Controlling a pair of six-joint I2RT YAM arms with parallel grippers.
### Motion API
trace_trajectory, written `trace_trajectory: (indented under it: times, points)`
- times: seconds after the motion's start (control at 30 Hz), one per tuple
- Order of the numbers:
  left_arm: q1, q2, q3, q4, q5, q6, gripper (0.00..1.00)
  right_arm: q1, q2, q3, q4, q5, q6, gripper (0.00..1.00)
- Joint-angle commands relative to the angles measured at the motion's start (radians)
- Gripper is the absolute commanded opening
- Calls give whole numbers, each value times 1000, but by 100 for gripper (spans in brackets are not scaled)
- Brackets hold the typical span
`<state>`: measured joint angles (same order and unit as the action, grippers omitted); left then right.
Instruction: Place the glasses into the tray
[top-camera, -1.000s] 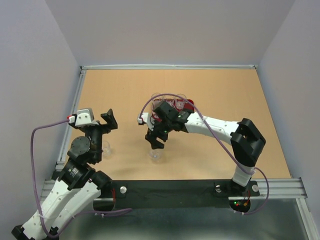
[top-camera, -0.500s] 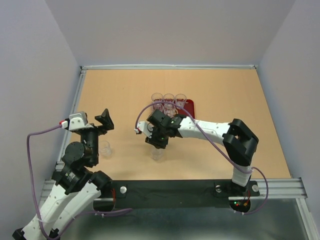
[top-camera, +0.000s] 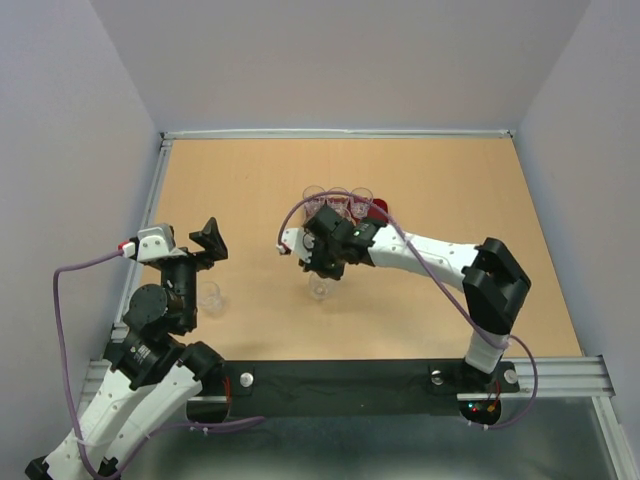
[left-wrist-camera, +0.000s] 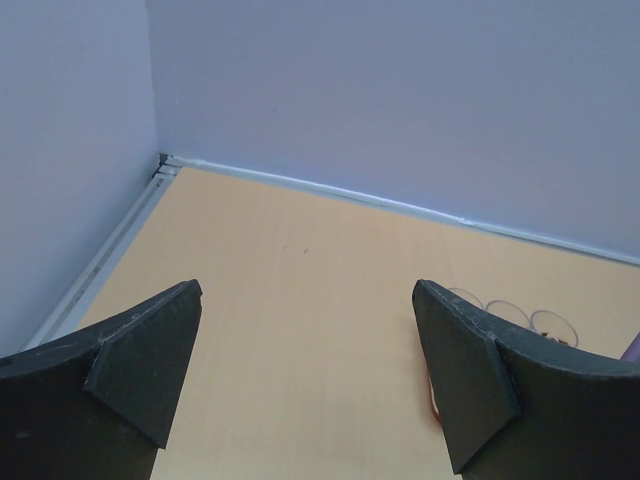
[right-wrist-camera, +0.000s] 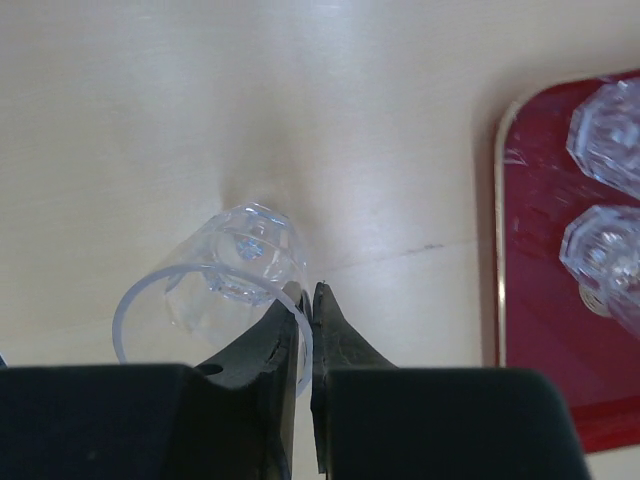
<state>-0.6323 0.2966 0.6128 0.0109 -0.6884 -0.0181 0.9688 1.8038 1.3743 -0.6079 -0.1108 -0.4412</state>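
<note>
A clear glass (right-wrist-camera: 225, 290) is pinched by its rim wall between my right gripper's (right-wrist-camera: 307, 295) shut jaws, one finger inside and one outside. From above, this glass (top-camera: 320, 288) hangs under the right gripper (top-camera: 322, 272), just near-left of the dark red tray (top-camera: 379, 209). Three glasses (top-camera: 338, 196) stand in a row on the tray's far side; two more glasses (right-wrist-camera: 600, 245) show on the tray (right-wrist-camera: 540, 300) in the right wrist view. Another glass (top-camera: 209, 297) stands on the table by my left arm. My left gripper (left-wrist-camera: 305, 370) is wide open and holds nothing.
The wooden table is fenced by a white rail (top-camera: 340, 133) and grey walls on three sides. The right arm's purple cable (top-camera: 300, 205) arcs over the tray. A black bar (top-camera: 340, 385) runs along the near edge.
My right gripper came down over the loose glass, shut on its rim and moved it slightly toward the tray. The left arm shifted a little to the left early on.
</note>
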Motion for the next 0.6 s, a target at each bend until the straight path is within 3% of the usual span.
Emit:
trace_trajectory:
  times: [0.0,0.3,0.57]
  points:
    - [9,-5,-15,49,-2,14,99,-140,-79,51,0,0,15,1]
    - [9,1,-15,54,18,12,99,-395,-146,29,97,-27,159,0]
    - [11,-4,-15,55,26,12,99,-499,-126,8,197,49,303,0]
